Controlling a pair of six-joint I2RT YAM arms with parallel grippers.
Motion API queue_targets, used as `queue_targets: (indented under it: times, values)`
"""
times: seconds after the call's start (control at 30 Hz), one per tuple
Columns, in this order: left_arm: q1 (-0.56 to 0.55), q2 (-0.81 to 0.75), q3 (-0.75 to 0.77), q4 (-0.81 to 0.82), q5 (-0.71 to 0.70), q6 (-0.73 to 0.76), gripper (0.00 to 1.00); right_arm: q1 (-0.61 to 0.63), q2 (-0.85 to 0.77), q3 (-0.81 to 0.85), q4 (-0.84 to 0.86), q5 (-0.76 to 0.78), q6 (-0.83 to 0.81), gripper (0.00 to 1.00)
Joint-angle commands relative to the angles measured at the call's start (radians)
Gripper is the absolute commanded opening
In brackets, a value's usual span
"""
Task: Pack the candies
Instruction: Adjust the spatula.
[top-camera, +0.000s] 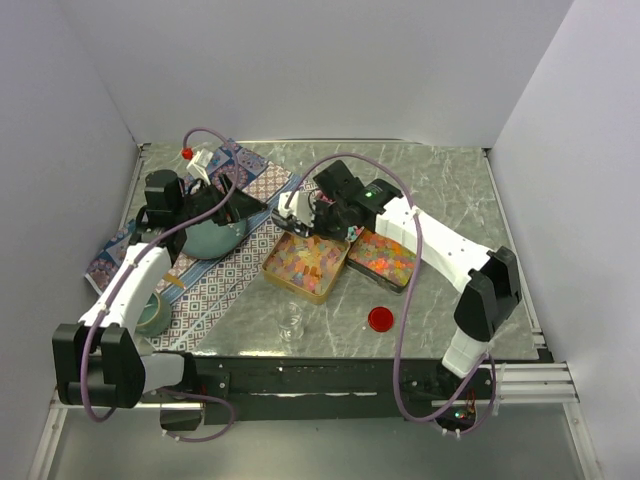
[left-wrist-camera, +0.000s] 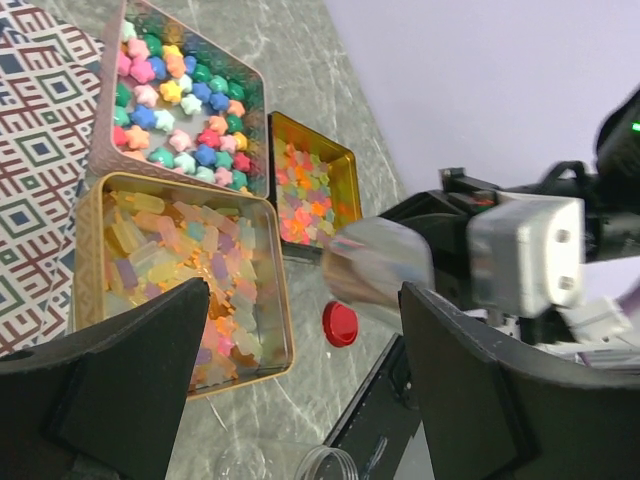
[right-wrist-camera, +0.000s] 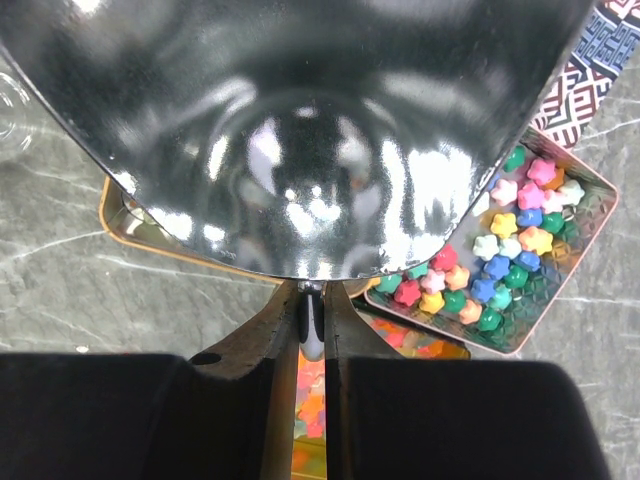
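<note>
Right wrist: right tool clamps metal scoop handle; left tool wide apart.

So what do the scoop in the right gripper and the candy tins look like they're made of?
The scoop looks like polished metal: mirror-like reflections across its bowl. The gold tins seem thin embossed metal, with shiny rims and a textured base, though metallised plastic can't be ruled out.
</note>
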Motion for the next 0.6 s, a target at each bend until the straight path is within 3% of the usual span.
queue_targets:
  times: [0.0, 0.33, 0.57]
  values:
    - [-0.011, -0.04, -0.006, 0.054, 0.041, -0.021, 0.83, 0.003, 0.033, 0.047, 0.033, 0.013, 0.005, 0.0]
    - [-0.034, -0.038, -0.044, 0.059, 0.03, -0.015, 0.83, 0.003, 0.079, 0.095, 0.07, 0.049, 0.02, 0.0]
    - [-0.039, -0.037, -0.075, 0.067, 0.022, -0.021, 0.76, 0.016, 0.061, 0.138, 0.065, 0.01, 0.034, 0.0]
